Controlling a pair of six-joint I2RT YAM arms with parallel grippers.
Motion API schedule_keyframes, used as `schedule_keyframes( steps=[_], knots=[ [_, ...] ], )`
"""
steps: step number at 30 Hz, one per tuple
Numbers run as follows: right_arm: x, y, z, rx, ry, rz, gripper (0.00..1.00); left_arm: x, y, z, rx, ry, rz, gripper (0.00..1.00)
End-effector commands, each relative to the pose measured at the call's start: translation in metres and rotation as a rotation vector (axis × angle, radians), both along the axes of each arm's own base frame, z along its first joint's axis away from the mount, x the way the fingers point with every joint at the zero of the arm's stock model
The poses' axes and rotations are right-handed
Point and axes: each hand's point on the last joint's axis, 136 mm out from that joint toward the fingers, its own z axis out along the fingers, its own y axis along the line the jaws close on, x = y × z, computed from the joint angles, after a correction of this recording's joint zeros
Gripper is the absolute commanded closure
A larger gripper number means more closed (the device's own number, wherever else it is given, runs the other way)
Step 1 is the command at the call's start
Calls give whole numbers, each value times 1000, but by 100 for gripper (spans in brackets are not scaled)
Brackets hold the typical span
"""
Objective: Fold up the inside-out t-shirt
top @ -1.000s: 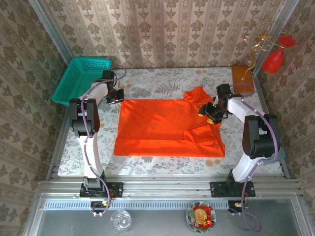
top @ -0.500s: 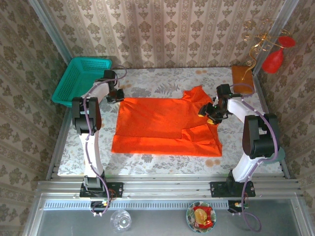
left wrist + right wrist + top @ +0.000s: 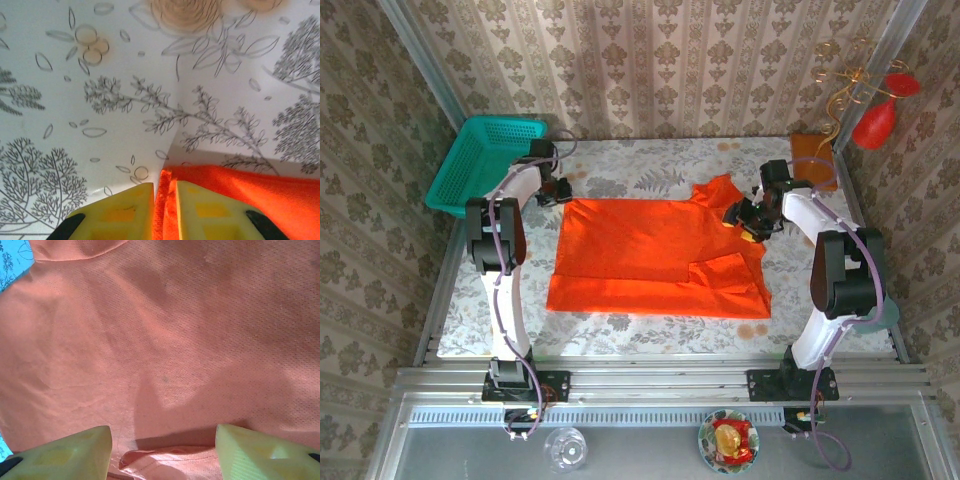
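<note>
Inside-out t-shirt (image 3: pixel 640 250) flat on counter (image 3: pixel 640 330), between my arms | progress: looks part-folded, near side lapped over, far sleeve loose, more folds left | my left claw (image 3: pixel 165 186) nearly pressed together around far-left corner; grip, cannot tell | my right claw (image 3: pixel 162 432) spread over cloth, holding nothing

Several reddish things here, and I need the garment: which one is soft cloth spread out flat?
The orange-red t-shirt, wrinkled and spread across the table. The red vase is glossy and stands upright; the brown-orange block is a straight-edged slab.
</note>
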Motion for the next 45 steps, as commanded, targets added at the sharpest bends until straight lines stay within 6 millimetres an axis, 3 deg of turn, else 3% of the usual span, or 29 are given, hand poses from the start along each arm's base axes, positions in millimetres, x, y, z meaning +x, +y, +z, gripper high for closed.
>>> schedule_keyframes(
  steps=[1,6,14,27,38,45],
  knots=[
    [-5,-1,-7,-25,32,21,42,4,-4,11,2,-18,7,81],
    [-4,-1,-7,-24,32,21,42,7,-4,11,2,-20,7,78],
    [-2,-1,-9,-25,33,22,42,5,-5,-12,7,58,-4,77],
    [13,-2,-10,-34,23,23,42,-3,-4,-28,14,114,-12,80],
    [69,-14,0,-153,-82,110,42,-5,-5,-29,13,113,-26,100],
    [118,-26,-4,-278,-143,231,45,-5,-5,-24,13,104,-31,100]
  ],
)
